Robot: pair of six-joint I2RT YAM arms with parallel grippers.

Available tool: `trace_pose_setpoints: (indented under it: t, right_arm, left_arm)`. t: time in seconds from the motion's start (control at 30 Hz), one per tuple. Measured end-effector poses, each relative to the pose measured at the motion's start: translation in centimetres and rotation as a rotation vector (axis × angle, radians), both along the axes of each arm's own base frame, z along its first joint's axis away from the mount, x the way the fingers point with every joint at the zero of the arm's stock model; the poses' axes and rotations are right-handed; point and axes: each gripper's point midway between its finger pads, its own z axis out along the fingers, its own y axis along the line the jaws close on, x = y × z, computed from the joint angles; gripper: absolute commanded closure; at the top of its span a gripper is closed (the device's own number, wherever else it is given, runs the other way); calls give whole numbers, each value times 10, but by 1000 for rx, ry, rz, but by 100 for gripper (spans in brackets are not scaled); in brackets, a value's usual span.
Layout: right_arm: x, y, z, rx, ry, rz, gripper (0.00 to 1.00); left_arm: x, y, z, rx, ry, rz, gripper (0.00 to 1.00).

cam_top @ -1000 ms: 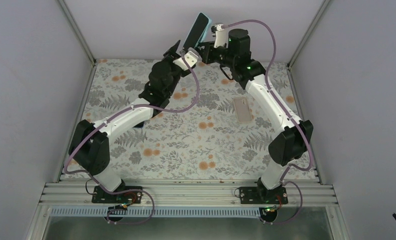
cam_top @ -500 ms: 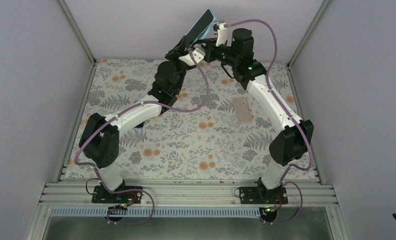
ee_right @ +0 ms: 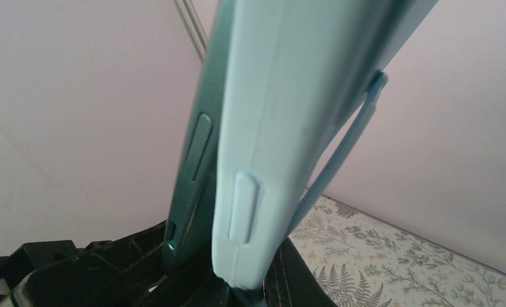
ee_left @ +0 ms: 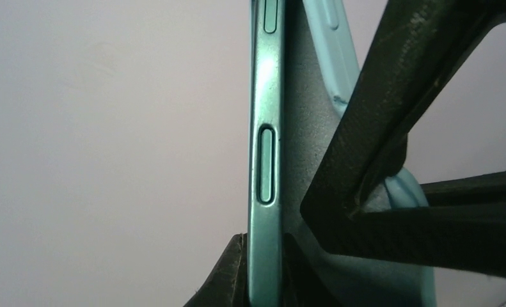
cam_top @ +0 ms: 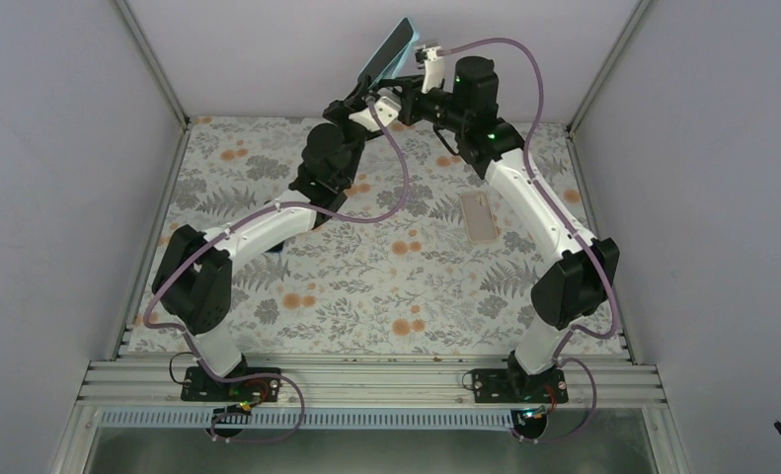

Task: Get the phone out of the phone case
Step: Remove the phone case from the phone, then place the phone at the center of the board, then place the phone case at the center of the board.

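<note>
Both arms reach high over the far end of the counter (cam_top: 366, 286) and meet close against the back wall (cam_top: 297, 49). Between them the phone (ee_left: 265, 160) hangs tilted in the air, well above the flowered surface. The left fingers (ee_left: 229, 278) are clamped on its lower end, dark tips either side of the teal metal edge with its side buttons.

The phone case (ee_right: 282, 115), pale blue and soft-looking, stands away from the phone along one long side, so a narrow gap shows between them. Near the top the two sit together. A thin strip of the case bows out on its own in the right wrist view. The right fingers (ee_left: 378, 115) are closed on the case. They cross in front of it and hide much of it from the left wrist camera.

Down on the counter, well apart from all this, a flat beige slab (cam_top: 479, 217) lies just beside the right forearm. Purple cables (cam_top: 534, 69) loop over both arms.
</note>
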Motion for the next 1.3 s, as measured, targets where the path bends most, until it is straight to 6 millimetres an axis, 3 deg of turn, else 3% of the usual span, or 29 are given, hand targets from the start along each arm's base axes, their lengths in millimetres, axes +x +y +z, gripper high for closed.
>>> trace_pose_setpoints:
  t: [0.23,0.33,0.47,0.53,0.6,0.67,0.73,0.87,0.9,1.03,1.17,1.3]
  right_arm:
    - [9,1,-15,-109,-9,-79,97]
    - [39,-17,-43,-232,25,-203,97]
    - [73,-80,-141,-424,231,-315,97]
    - [68,-115,-198,-522,368,-336,97]
    - [55,-140,-233,-589,465,-333,97]
    - [36,-150,-258,-640,535,-287,97]
    - [15,-143,-268,-655,572,-200,97]
    - [-21,-117,-264,-628,600,-6,97]
    - [-28,-112,-263,-622,604,32,97]
    - [-40,-109,-268,-631,631,77,97]
    - [-46,-113,-288,-657,701,95,96]
    - [-59,-117,-330,-695,822,124,96]
  left_arm:
    - [-8,16,-12,19,114,-19,98]
    - [-14,46,-18,95,167,62,98]
    - [-40,75,-18,166,164,107,98]
    - [-57,86,-19,207,148,128,98]
    - [-69,95,-28,252,153,144,98]
    - [-76,100,-48,315,181,155,98]
    - [-80,101,-78,392,233,157,98]
    - [-89,94,-165,598,371,154,98]
    - [-94,90,-196,669,416,142,98]
    - [-117,81,-283,885,541,75,98]
    - [-128,76,-324,1008,584,54,98]
    - [-129,72,-333,1035,579,64,96]
